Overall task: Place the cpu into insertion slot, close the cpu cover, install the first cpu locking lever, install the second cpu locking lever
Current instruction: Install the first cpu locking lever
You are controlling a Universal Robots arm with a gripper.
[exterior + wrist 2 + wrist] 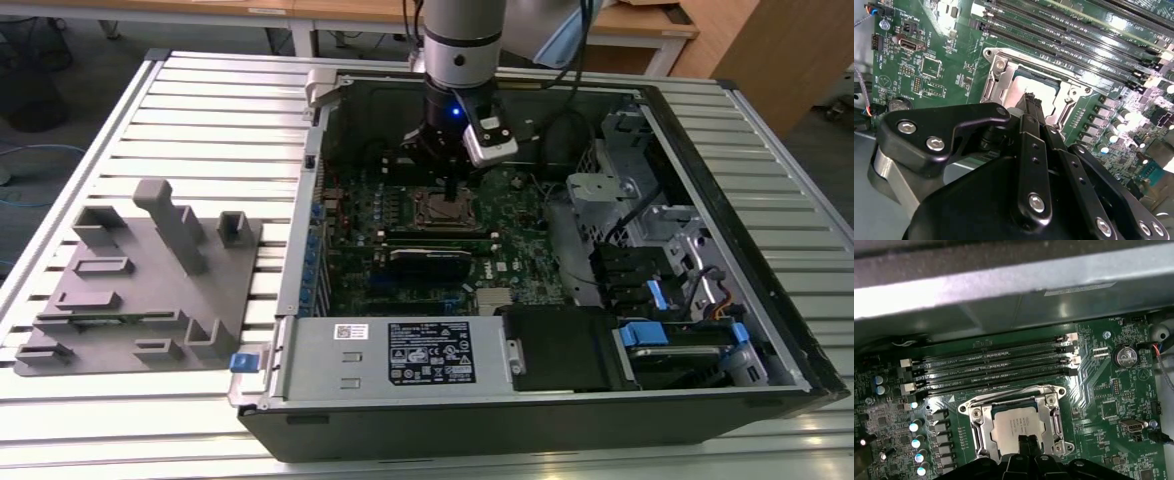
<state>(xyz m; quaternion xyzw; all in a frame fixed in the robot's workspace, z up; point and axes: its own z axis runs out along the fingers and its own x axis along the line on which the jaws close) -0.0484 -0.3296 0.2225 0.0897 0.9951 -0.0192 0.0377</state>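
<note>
the cpu (1015, 426) lies flat in the insertion slot (985, 436), its dull silver top showing through the square window of the cpu cover (1053, 420), which is down over it in the first wrist view. in the second wrist view the same cpu (1040, 86) sits inside the silver frame, partly hidden behind the gripper. the gripper (1027, 441) hangs straight above the socket with its black fingertips (1023, 442) pressed together, nothing held between them, just over the near edge of the chip; whether they touch it cannot be told. in the exterior view the gripper (451, 190) reaches down into the open computer case (561, 400), right over the socket on the green motherboard (514, 235). long black memory slots (994, 367) run beside the socket. on the slatted table (200, 90), toward the exterior view's left, a grey fixture block (140, 285) stands well apart from the case.
</note>
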